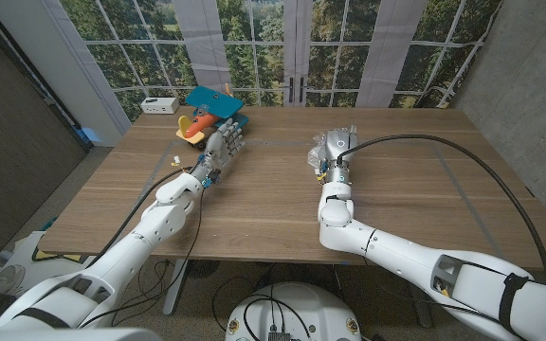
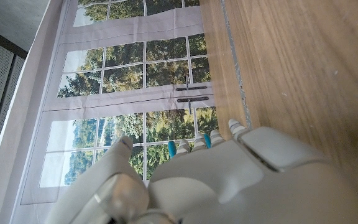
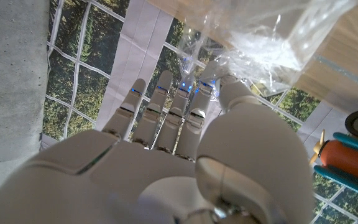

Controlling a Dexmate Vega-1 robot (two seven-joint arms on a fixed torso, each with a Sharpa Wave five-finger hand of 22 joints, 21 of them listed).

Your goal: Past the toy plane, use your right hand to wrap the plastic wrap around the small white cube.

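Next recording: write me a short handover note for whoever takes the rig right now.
Left hand: holds nothing, fingers apart, just short of the toy plane at the far left of the table.
Right hand: at the crumpled plastic wrap mid-table; fingers touch it in the right wrist view, but a firm grip cannot be confirmed.
The white cube cannot be made out under the wrap.
Done: hand has reached the wrap.
Left: finish wrapping and check that the cube is covered.

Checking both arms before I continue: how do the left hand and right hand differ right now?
The left hand holds nothing, fingers extended beside the toy plane; the right hand is at the crumpled plastic wrap, fingertips touching it. The left sits toward the table's left far corner, the right nearer the middle. Both reach toward the window.
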